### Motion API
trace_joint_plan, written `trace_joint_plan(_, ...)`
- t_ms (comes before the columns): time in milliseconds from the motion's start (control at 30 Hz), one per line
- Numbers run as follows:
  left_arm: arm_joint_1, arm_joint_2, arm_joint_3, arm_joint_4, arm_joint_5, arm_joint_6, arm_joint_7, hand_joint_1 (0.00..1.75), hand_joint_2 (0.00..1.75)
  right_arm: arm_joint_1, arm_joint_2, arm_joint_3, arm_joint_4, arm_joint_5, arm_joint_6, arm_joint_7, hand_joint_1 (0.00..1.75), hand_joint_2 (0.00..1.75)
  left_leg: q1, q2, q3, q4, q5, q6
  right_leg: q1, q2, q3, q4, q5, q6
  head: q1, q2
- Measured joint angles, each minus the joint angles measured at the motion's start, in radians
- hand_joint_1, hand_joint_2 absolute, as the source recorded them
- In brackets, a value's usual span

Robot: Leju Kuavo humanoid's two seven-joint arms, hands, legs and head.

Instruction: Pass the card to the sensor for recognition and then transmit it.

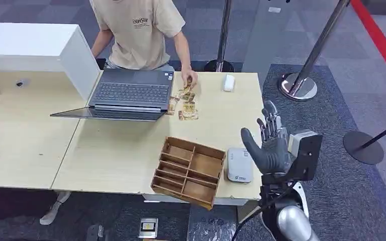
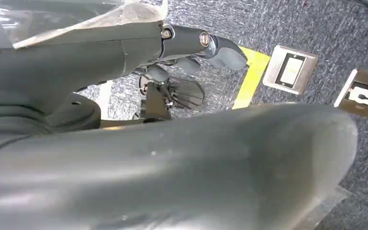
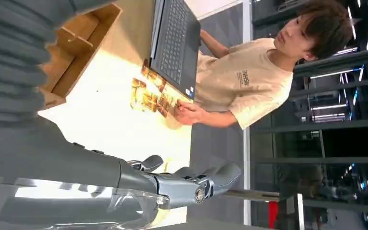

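We raise our right robot hand (image 1: 269, 143) at the right edge of the tabletop (image 1: 115, 150), fingers spread and upright with nothing in them, palm turned toward the work area; we judge this a ready pose, high enough to swing in over the cards without brushing anything. The cards (image 1: 183, 104) lie in a loose cluster just beside the open laptop (image 1: 128, 93), where a person's hand (image 1: 189, 79) touches them, probably arranging them for pickup. The white sensor (image 1: 239, 164) sits flat near our edge, just beside the wooden divided tray (image 1: 188, 170) and close under our raised hand, so a card should need only a short carry to be read. Our left robot hand (image 2: 191, 48) hangs low over the floor, fingers loosely apart and holding nothing. No card is taken yet.
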Motion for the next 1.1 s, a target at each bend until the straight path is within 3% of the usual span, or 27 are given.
trace_joint_plan(267, 0.000, 0.000, 0.002, 0.000, 0.010, -0.008, 0.005, 0.00, 0.00, 0.001, -0.004, 0.001, -0.003, 0.013, 0.021, 0.001, 0.00, 1.75, 0.000, 0.000, 0.000, 0.000, 0.000, 0.000, 0.000, 0.000, 0.000, 0.000, 0.000, 0.000, 0.000, 0.000)
trace_joint_plan(433, -0.002, -0.002, 0.015, 0.000, 0.051, -0.036, 0.040, 0.00, 0.00, -0.015, -0.024, 0.001, -0.026, 0.061, 0.057, 0.061, 0.00, 1.75, 0.000, 0.000, 0.000, 0.000, 0.000, 0.000, 0.000, 0.000, 0.000, 0.000, 0.000, 0.000, 0.000, 0.000)
trace_joint_plan(600, -0.005, -0.006, 0.042, 0.000, 0.090, -0.054, 0.022, 0.00, 0.00, -0.025, -0.041, -0.006, -0.082, 0.077, 0.056, 0.093, 0.00, 1.75, 0.000, 0.001, 0.001, 0.000, 0.000, 0.000, 0.000, 0.000, 0.001, 0.000, 0.000, 0.000, 0.000, 0.000)
trace_joint_plan(1100, 0.008, -0.012, 0.050, 0.000, 0.061, -0.021, 0.042, 0.00, 0.00, 0.009, -0.072, -0.023, -0.198, 0.050, 0.060, 0.078, 0.00, 1.75, 0.000, 0.001, 0.002, 0.000, 0.000, 0.000, 0.000, 0.000, 0.001, 0.000, 0.000, 0.000, 0.000, 0.000)
